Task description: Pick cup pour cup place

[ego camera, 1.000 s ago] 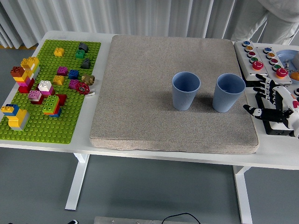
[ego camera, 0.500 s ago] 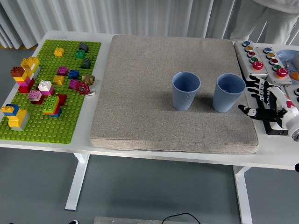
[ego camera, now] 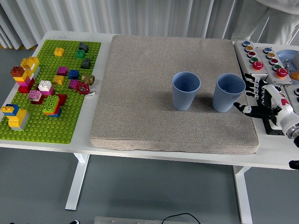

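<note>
Two blue cups stood on the grey mat at centre right, and my right hand [ego camera: 262, 100], fingers spread and empty, was just beside the right cup [ego camera: 228, 93]; a careless sideways push could tip it.

The right hand [ego camera: 268, 103] comes in at the frame's right edge, and its arm is cut away past the wrist. A person [ego camera: 273, 21] at the far side shows only as pale clothing, chopped by the top edge. The button panel [ego camera: 261, 58] and the bowl [ego camera: 290, 58] run out of frame on the right. Whether either blue cup, left cup [ego camera: 186, 90] or right cup [ego camera: 228, 92], holds anything can't be made out. The small bricks on the green baseplate [ego camera: 70, 107] are too tiny to tell apart fully.
</note>
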